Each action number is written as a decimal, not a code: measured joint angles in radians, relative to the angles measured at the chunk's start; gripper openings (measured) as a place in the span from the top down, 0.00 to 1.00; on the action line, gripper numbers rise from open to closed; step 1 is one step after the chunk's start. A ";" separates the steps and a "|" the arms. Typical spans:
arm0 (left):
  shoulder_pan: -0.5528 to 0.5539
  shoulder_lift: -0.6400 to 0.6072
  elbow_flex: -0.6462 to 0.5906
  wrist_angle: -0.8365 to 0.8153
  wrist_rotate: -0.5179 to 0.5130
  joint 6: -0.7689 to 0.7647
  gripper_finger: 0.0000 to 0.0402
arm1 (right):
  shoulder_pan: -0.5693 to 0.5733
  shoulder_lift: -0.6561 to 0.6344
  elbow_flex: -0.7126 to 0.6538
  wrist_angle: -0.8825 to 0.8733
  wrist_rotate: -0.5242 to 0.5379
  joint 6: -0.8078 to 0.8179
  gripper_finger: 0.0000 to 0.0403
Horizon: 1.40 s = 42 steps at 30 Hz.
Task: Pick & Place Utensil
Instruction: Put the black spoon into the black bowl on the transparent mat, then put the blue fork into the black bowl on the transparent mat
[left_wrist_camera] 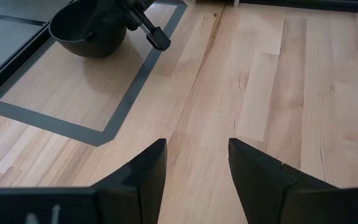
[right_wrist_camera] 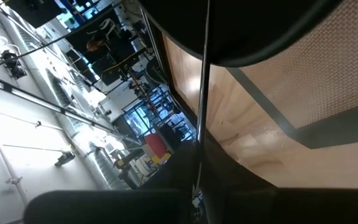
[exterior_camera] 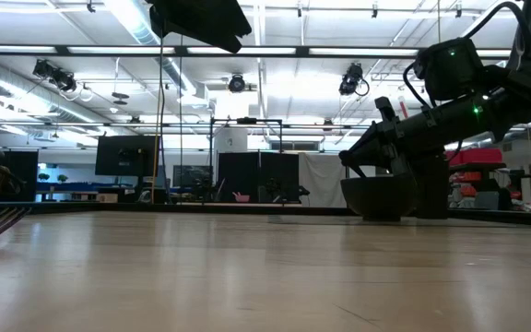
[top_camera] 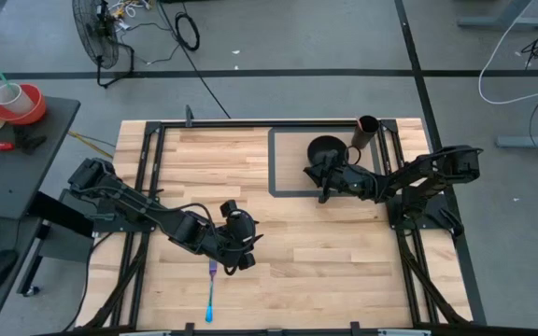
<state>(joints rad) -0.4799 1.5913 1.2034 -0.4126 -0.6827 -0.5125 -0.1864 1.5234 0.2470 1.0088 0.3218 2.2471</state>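
A utensil (top_camera: 211, 294) with a purple-to-blue handle lies flat on the wooden table, close to the near edge. My left gripper (top_camera: 239, 252) (left_wrist_camera: 196, 146) hovers open just beyond the utensil's far end, touching nothing. A black bowl (top_camera: 325, 149) (left_wrist_camera: 89, 28) (exterior_camera: 381, 198) stands on a grey-bordered mat (top_camera: 283, 187). My right gripper (top_camera: 325, 182) (exterior_camera: 362, 152) is close to the bowl, shut on a thin thing. The utensil is out of sight in both wrist views. My right gripper holds the long, thin thing near the black bowl, slanting down from the table's right. Both fingers show, closed together and clear of the bowl's wall. The bowl stands upright with its base on the mat.
A dark cylindrical cup (top_camera: 367, 131) stands at the mat's far right corner, beside the bowl. Bare wood (top_camera: 344, 271) stretches between the utensil and the mat. Metal frame rails (top_camera: 143, 187) run along the table's left and right sides.
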 joint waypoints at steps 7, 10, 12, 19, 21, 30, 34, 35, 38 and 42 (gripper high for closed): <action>0.000 0.000 0.000 0.000 0.000 0.000 0.56 | 0.000 0.000 0.000 0.010 0.000 -0.003 0.83; 0.000 0.000 0.000 0.000 0.000 0.000 0.56 | 0.000 0.000 0.000 0.009 0.000 -0.005 0.78; 0.000 0.000 0.000 0.000 0.000 0.000 0.56 | 0.000 0.000 0.000 0.009 0.000 -0.006 0.75; 0.000 0.000 0.000 0.000 0.000 0.000 0.56 | 0.000 0.000 0.000 0.046 0.001 -0.013 0.71; 0.000 0.000 0.000 0.000 0.000 0.000 0.56 | 0.000 0.000 0.000 0.069 0.001 -0.019 0.70; 0.000 0.000 0.000 0.000 0.000 0.000 0.56 | 0.000 0.000 0.000 0.093 -0.021 -0.010 0.69; 0.000 0.000 0.000 0.000 0.000 0.000 0.56 | 0.001 0.000 0.000 0.116 -0.040 -0.009 0.69; 0.000 0.000 0.000 0.000 0.000 0.000 0.56 | 0.001 0.000 0.000 0.126 -0.047 -0.008 0.69; 0.000 0.000 0.000 0.000 0.000 0.000 0.56 | 0.009 0.000 0.000 0.170 -0.053 -0.009 0.69; 0.000 0.000 0.000 0.000 0.000 0.000 0.56 | 0.031 0.000 0.000 0.242 -0.053 -0.029 0.69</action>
<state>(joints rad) -0.4800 1.5913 1.2034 -0.4124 -0.6827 -0.5121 -0.1552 1.5233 0.2466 1.2512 0.2686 2.2186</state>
